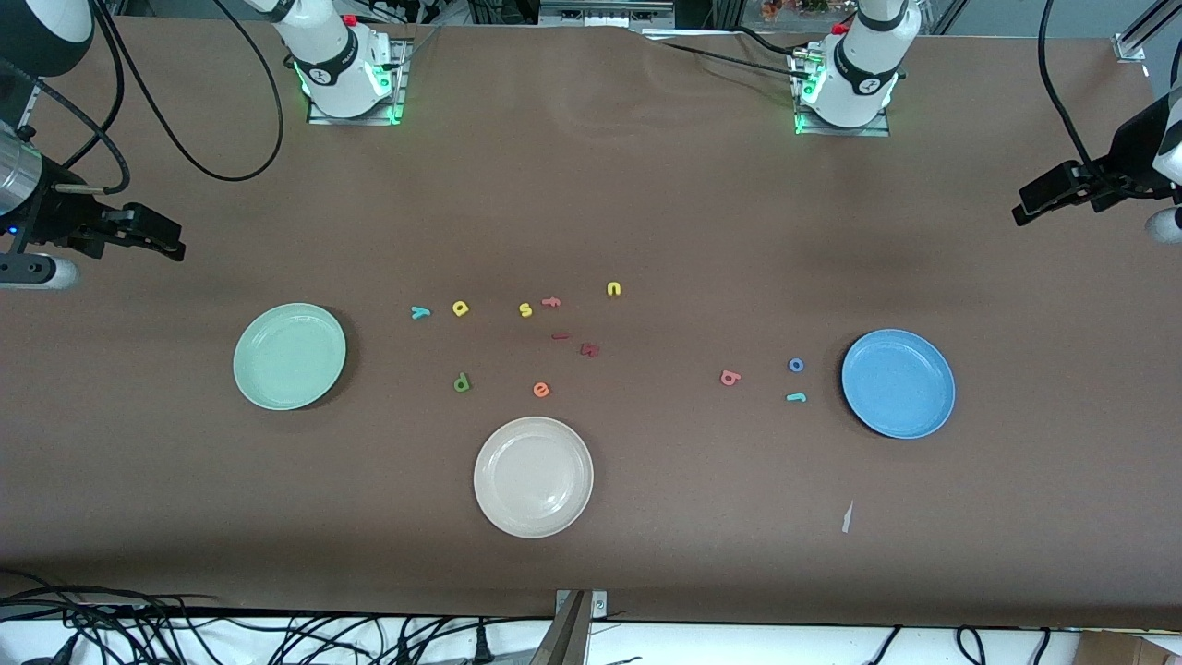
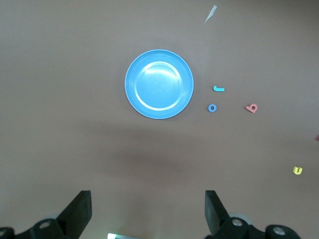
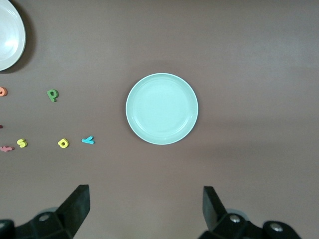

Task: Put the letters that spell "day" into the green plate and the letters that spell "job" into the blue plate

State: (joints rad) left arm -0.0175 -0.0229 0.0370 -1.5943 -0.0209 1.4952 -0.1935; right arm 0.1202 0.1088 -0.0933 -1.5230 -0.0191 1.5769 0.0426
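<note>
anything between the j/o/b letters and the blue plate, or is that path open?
Nothing visible in the way. The teal j, blue o and salmon b lie on bare table beside the blue plate, toward the right arm's end from it. The left gripper is open, up over the table near the blue plate, holding nothing.

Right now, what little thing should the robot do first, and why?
Probably lower the right gripper, open and high at its end of the table, toward the teal y, the letter closest to the green plate. All three plates are empty and every letter lies on the table. The left gripper waits open above the table, to the side of the blue plate.
</note>
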